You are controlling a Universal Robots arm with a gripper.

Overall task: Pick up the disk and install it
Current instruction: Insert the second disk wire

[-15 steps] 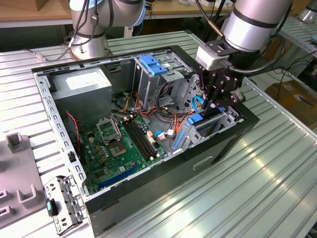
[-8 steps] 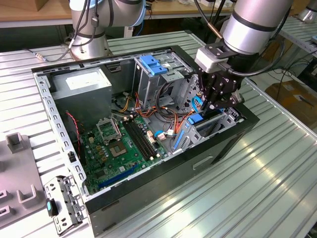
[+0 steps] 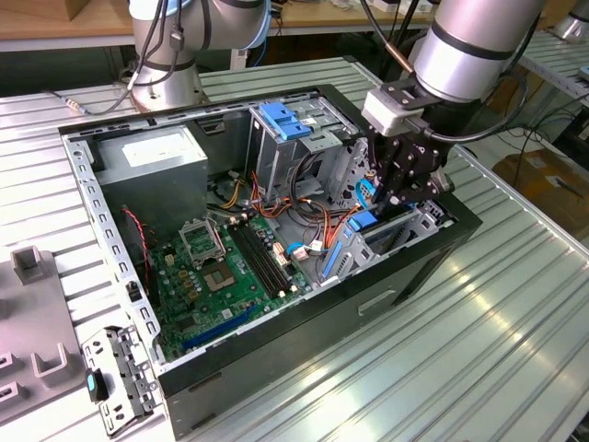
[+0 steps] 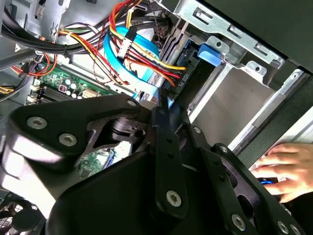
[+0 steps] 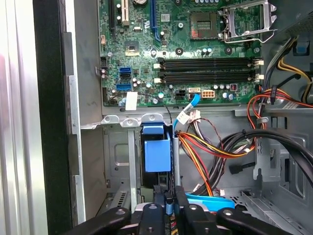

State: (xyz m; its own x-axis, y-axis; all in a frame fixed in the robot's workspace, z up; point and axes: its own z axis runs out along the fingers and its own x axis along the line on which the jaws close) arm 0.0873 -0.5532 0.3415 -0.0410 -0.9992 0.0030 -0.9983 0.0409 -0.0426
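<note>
1. Pinching now: the black claw gripper (image 3: 386, 189), fingers almost together on the blue plastic rail of the flat metal disk (image 5: 156, 152).
2. Disk stands inside the open black computer case (image 3: 276, 368), at its drive bay.

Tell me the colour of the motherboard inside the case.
Green, clearest in the first wrist view: motherboard.

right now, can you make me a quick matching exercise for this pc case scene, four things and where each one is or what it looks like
Things:
1. gripper
2. grey power supply box
3. motherboard
4. person's hand

Descriptions:
A. green, flat on the case floor
B. rests outside the case, in the second wrist view
C. black, down inside the case at the drive bay by blue plastic
D. in the case corner at the exterior view's left, white sticker on top

Pairs: 1-C, 2-D, 3-A, 4-B
</note>
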